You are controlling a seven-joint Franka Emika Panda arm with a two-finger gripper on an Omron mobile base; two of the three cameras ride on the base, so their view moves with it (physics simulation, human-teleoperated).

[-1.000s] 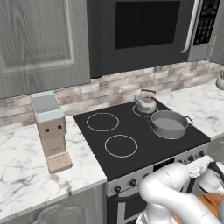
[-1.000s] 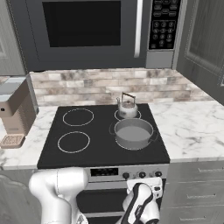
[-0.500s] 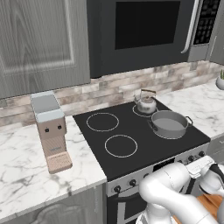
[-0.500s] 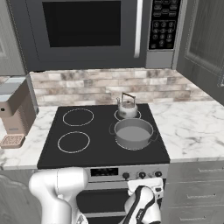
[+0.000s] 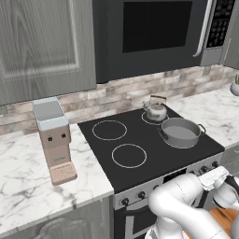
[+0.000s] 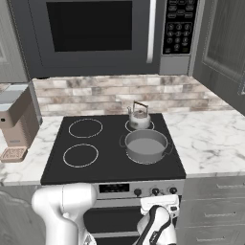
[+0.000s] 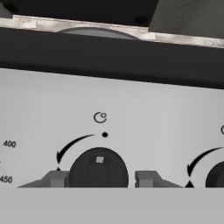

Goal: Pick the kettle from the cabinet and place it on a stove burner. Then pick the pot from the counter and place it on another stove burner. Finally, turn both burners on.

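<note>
Fingers (image 7: 57, 179) are sitting either side of a black stove knob (image 7: 98, 168), one tip each flank, a small gap showing on the right side only, so partly closed and not yet gripping it as far as I can tell. A second knob (image 7: 217, 175) is sitting just to the right on the same white control panel (image 7: 131, 105).

Kettle (image 6: 139, 116) is standing on the small rear-right burner, pot (image 6: 145, 145) on the front-right ring just in front of it, both on the black cooktop (image 5: 149, 144). Cabinet (image 5: 42, 42) door is open.

Risks, my read: tips closing off-centre and slipping on the round knob; turning the wrong knob, since the icon above it is too small to match to a burner.

Readable writing: "400" and "450" at the panel's left edge. No brand visible.
</note>
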